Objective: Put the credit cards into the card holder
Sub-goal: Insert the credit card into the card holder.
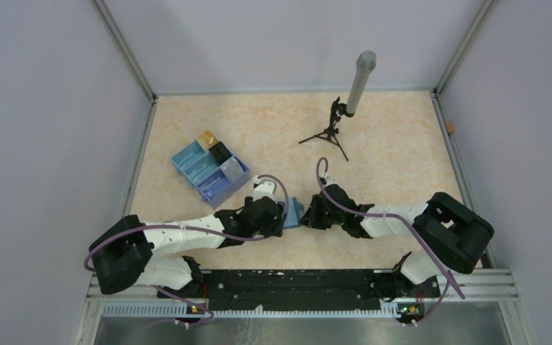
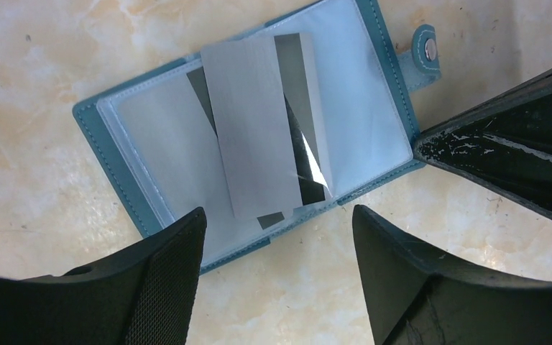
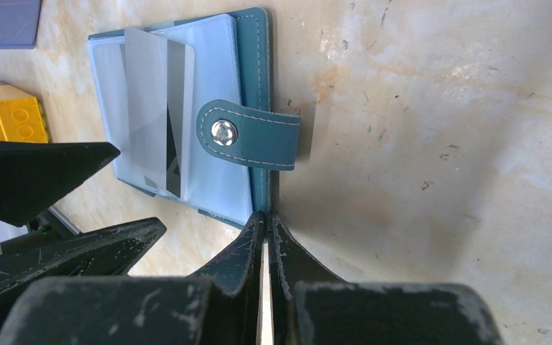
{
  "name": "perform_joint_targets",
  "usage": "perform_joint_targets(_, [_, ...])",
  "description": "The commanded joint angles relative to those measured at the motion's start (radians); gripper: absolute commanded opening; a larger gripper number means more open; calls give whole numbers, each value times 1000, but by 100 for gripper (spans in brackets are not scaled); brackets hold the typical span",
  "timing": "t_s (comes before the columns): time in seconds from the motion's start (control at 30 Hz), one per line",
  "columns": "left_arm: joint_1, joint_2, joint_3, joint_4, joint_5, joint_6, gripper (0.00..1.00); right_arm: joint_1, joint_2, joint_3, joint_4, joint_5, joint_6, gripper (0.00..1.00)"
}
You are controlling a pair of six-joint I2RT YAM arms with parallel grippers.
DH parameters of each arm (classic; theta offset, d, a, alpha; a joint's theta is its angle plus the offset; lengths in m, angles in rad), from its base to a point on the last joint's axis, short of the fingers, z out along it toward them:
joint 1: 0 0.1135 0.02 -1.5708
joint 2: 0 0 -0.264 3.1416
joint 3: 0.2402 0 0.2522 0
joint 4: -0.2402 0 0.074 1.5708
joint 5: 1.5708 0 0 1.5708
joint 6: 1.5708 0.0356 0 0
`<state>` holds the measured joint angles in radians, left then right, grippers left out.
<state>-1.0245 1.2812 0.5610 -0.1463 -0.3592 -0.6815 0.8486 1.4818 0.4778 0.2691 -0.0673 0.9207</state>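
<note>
Card holder [image 2: 144, 208] lies opened flat on the desk [image 1: 388, 151], near the front middle, between the two arms, with its clear sleeves facing up and its clasp strap [image 3: 255, 136] sticking out on the side toward the right arm. A silvery card [image 2: 251, 129] lies tilted across the middle of the holder, over the dark centre stripe, with one short end reaching the holder's near edge. Can't tell whether it is tucked into a sleeve or just lying on top. Left hand [image 2: 279, 215] is released, fingers [image 2: 165, 280] spread wide and grasping nothing, one on each side of the card's near end, over the holder's edge. Contact with the holder is unclear. Right hand [image 3: 264, 223] is clenched tight on the teal cover edge just beside the clasp strap. In the left wrist view the same tip meets the holder's corner. Blue tray [image 1: 210, 170] sits left of centre, well apart from the holder. A gold card [image 1: 207, 138] and a black card [image 1: 221, 152] are in its far compartments. Yellow block [image 3: 11, 111] is on the desk near the holder, beside the tray. Tripod [image 1: 325, 133] with a grey tube stands at the back of the desk.
</note>
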Motion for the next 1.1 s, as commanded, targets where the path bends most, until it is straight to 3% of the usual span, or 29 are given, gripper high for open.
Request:
perform_joint_targets(0.0, [2,-20,31,-33,33,-110,74,1,21,-19,-43,1,-10,0])
perform_joint_targets(0.17, [16,9,30,-18,62,-128,68,2,20,-19,-45,1,-10,0])
perform_joint_targets(0.73, [17,45,20,117,136,-81,66,1,30,-22,-36,-7,-8,0])
perform_joint_targets(1.07, [19,-32,49,-18,39,-69,69,1,35,-23,-31,-13,-9,0])
